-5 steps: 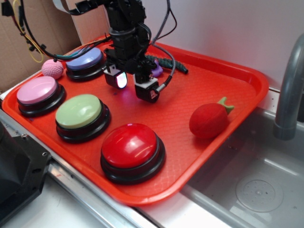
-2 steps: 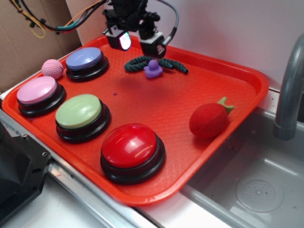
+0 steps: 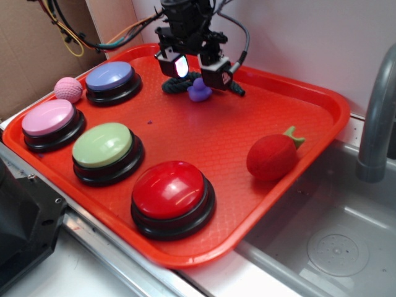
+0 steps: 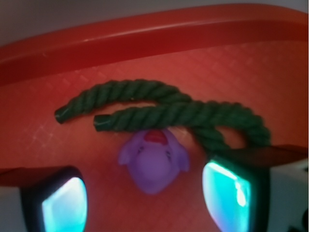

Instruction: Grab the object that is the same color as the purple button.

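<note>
Purple duck, a tiny rubber toy with a red beak, is sitting on the red tray near its far rim. In the wrist view the duck is lying with its beak touching a dark green rope, which is curling just behind it toward the tray's rim. The gripper is hovering directly over the duck, its jaws spread apart with nothing between them but the toy below. In the wrist view the two fingers are framing the duck, one on each side, neither touching it, and their pads are glowing teal.

The purple button, a lavender dome on a black base, is standing to the left of the duck, well apart from it. A pink textured ball is resting just beside that button, on the side away from the duck. A pink button, a green button and a red button are lining up along the tray's near side, farther from the duck. A red strawberry toy is lying to the right of the duck, near the tray's right edge. Beyond that edge a grey faucet is rising over a metal sink.
</note>
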Robot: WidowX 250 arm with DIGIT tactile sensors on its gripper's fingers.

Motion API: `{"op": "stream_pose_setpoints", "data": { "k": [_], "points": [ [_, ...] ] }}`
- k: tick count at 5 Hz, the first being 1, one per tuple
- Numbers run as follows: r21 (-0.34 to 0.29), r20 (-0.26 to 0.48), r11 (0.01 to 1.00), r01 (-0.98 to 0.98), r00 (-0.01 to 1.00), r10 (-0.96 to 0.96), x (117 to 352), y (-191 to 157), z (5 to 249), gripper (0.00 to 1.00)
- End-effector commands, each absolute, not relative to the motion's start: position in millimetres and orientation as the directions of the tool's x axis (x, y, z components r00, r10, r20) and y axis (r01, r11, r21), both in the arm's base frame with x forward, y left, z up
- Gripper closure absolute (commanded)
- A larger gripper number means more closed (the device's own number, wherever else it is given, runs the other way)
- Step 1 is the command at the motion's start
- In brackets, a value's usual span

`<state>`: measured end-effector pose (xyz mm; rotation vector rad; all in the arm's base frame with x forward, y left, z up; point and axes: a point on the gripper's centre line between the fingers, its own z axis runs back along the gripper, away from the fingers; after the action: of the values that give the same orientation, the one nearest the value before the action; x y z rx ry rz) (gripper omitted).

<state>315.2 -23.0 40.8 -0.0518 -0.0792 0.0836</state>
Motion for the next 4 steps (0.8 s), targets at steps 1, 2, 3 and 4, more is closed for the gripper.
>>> {"op": "stream_pose_setpoints", "data": {
  "k": [1, 2, 3, 4],
  "points": [
    [-0.026, 0.077, 0.999, -0.048, 0.996, 0.049, 321, -20, 26, 0.0],
    [-0.021, 0.074, 0.998, -0.055, 0.996, 0.056, 317, -21, 22, 1.0],
    [-0.016, 0.082, 0.999, -0.048, 0.995, 0.049, 315, -22, 27, 1.0],
    [-0.015, 0.081, 0.998, -0.053, 0.995, 0.054, 308, -20, 37, 1.0]
  ]
}}
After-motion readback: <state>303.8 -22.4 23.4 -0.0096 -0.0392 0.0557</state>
